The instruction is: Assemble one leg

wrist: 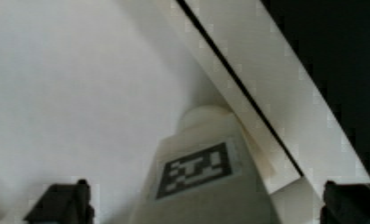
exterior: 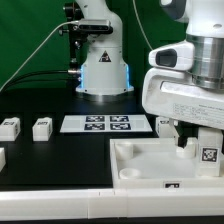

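Note:
A white leg (exterior: 208, 154) with a square tag stands upright at the right end of the large white tray-like piece (exterior: 140, 160). My gripper (exterior: 199, 146) hangs right over that leg. In the wrist view the leg (wrist: 203, 165) stands between my two dark fingertips (wrist: 61, 204), with a gap on each side. The gripper (wrist: 205, 206) is open and touches nothing. The white surface of the tray-like piece (wrist: 75, 100) fills most of that view. More legs lie on the black table at the exterior view's left: one (exterior: 10, 127), another (exterior: 42, 128), and a third (exterior: 2, 157) at the edge.
The marker board (exterior: 107, 123) lies flat at the table's middle, behind the tray-like piece. The robot's white base (exterior: 104, 70) stands behind it. A green curtain closes the back. A long white bar runs just below the tray-like piece.

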Tool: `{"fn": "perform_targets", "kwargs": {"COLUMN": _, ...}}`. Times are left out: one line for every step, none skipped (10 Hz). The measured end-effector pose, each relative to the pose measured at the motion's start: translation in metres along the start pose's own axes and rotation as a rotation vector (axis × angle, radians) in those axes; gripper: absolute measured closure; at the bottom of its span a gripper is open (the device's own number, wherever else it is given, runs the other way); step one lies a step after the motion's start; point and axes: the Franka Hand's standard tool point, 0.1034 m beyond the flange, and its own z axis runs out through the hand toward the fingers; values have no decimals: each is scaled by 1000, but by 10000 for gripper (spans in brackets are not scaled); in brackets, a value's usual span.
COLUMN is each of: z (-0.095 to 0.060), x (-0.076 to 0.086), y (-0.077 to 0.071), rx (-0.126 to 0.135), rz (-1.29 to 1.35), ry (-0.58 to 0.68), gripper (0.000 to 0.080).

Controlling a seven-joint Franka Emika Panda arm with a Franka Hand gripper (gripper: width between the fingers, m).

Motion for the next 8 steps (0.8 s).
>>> {"fn": "perform_targets", "kwargs": {"z": 0, "x": 1, "y": 1, "rx": -1, "rz": -105, "ry": 1, "gripper": 150}}
{"fn": "perform_targets", "kwargs": {"z": 0, "x": 1, "y": 1, "rx": -2, "rz": -211, "ry": 2, "gripper": 150}}
{"fn": "perform_targets", "kwargs": {"z": 0, "x": 1, "y": 1, "rx": -2, "rz": -245, "ry": 2, "gripper": 150}}
{"fn": "perform_targets", "kwargs": {"z": 0, "x": 1, "y": 1, "rx": -2, "rz": -248, "ry": 2, "gripper": 197}}
{"fn": "perform_targets", "kwargs": {"z": 0, "x": 1, "y": 1, "rx": -2, "rz": -248, "ry": 2, "gripper": 197}}
{"fn": "perform_targets", "kwargs": {"z": 0, "x": 1, "y": 1, "rx": -2, "rz": -248, "ry": 2, "gripper": 387}}
{"fn": "perform_targets", "kwargs": {"z": 0, "x": 1, "y": 1, "rx": -2, "rz": -248, "ry": 2, "gripper": 387}}
{"fn": "perform_targets", "kwargs": {"z": 0, "x": 1, "y": 2, "rx": -2, "rz": -248, "ry": 2, "gripper": 512}}
